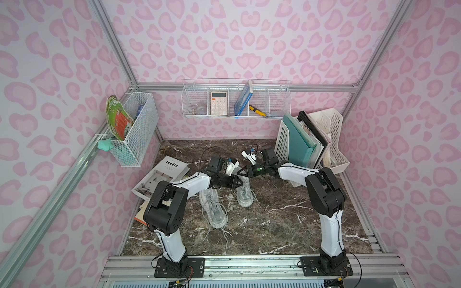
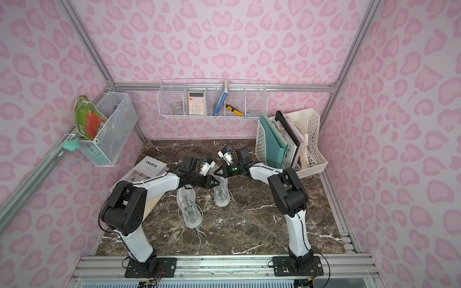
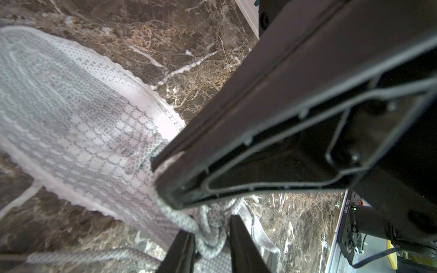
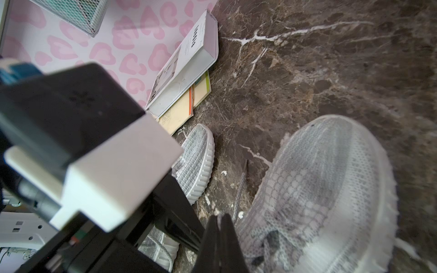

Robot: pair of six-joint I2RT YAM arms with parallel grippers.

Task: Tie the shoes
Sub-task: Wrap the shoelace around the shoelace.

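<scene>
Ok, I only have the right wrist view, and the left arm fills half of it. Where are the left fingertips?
Observer: In the left wrist view the left gripper has its fingers apart, one on each side of the crossed laces of the far shoe.
Operator: And the other shoe? I see only its toe.
Observer: In both top views the near shoe has its lace ends trailing loose over the table, toward the arm bases.
Operator: What stands behind my right arm?
Observer: A white file rack holding folders, in the back right corner.
</scene>
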